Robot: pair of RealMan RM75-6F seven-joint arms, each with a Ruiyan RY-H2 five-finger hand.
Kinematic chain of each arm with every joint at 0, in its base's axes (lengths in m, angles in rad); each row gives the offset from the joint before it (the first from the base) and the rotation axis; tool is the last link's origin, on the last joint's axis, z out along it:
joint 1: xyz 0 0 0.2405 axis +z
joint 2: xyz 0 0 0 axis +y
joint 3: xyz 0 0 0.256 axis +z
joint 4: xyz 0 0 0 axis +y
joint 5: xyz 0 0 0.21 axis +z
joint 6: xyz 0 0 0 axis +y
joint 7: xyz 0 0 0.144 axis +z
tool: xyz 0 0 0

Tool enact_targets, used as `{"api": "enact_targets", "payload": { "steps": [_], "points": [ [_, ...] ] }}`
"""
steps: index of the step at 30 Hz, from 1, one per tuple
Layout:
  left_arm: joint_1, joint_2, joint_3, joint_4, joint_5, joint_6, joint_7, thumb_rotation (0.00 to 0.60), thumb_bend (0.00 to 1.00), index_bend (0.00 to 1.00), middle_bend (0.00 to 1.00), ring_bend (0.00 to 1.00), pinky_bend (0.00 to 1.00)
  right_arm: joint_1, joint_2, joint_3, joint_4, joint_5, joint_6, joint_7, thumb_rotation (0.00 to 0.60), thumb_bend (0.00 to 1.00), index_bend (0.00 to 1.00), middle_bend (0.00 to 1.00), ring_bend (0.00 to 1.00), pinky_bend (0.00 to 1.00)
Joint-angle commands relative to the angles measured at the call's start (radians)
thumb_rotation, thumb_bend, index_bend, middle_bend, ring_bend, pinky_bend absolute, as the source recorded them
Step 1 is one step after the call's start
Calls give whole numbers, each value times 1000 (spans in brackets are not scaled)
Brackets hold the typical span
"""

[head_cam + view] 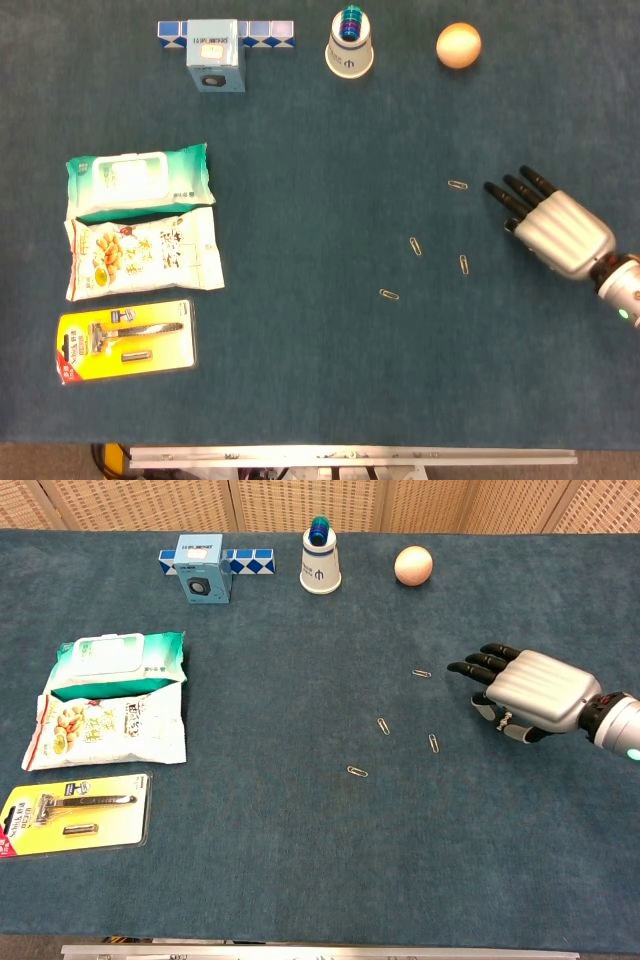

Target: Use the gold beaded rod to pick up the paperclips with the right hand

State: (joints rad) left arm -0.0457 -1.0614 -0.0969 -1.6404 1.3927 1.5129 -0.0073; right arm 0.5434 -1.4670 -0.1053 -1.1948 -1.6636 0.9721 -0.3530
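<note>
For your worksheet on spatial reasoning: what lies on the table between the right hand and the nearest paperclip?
Nothing: only bare blue cloth separates the right hand from the nearest paperclip, just ahead of its fingertips. The head view shows this most plainly.

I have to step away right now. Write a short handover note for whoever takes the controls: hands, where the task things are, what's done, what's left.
Right hand: palm down just above the cloth at the right side, fingers extended toward the clips; something small and beaded shows under the palm, likely the gold beaded rod, grip unclear.
Left hand: not in view.
Paperclips: four loose on the cloth, at; the nearest lies just ahead of the fingers.
Done: no clip collected.
Left: confirm the rod, then pick up all four.
</note>
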Motion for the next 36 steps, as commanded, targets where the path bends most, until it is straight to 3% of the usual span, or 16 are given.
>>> {"api": "enact_targets", "payload": {
  "steps": [1,13,25,36],
  "points": [
    [0,1,0,0,0,0,-2,600,356,467,423,310,503,-2,-4,-3,7,-1,1,2,600,271,502,0,0,70],
    [-1,2,1,-1,-2,-4,1,600,356,467,423,310,503,-5,-21,-7,33,-2,10,13,600,281,504,0,0,70],
    [-2,3,1,-3,-3,-7,2,600,356,467,423,310,503,-14,-35,-3,51,-3,39,25,600,286,661,29,0,70],
    [0,5,-4,-1,-13,-4,-1,600,357,467,423,310,503,-21,-3,2,-11,-2,67,32,600,292,689,37,0,70]
  ]
}}
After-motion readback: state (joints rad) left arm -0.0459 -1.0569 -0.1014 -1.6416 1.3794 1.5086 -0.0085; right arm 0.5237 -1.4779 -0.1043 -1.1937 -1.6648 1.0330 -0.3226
